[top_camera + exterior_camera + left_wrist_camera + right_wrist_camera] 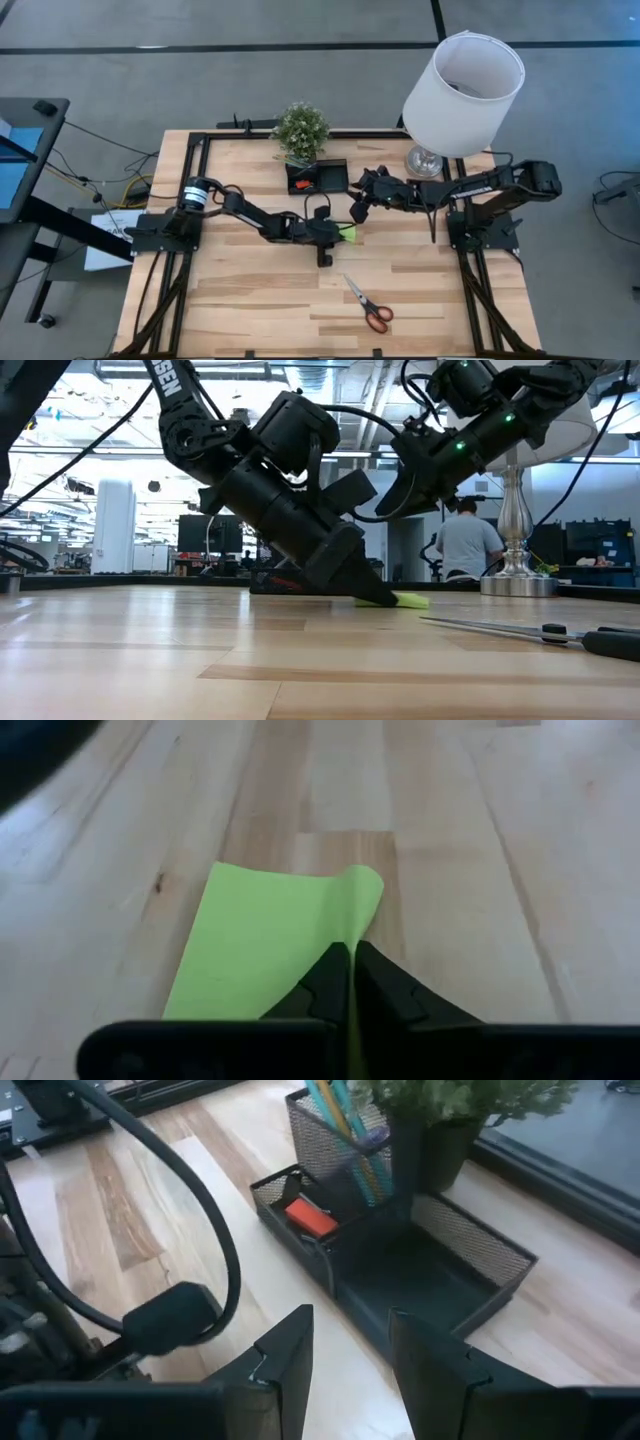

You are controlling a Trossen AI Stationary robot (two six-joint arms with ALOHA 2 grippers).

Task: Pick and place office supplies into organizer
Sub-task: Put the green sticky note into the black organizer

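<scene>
Left gripper (350, 982) pinches the lime-green sticky note (265, 945) against the wooden table (420, 280), curling its thin paper edge, a detail only the left wrist view reveals. Right gripper (350, 1370) hovers with fingers apart near the black mesh organizer (430, 1270), where a red piece (311, 1218) lies. Red-handled scissors (368, 304) lie apart.
</scene>
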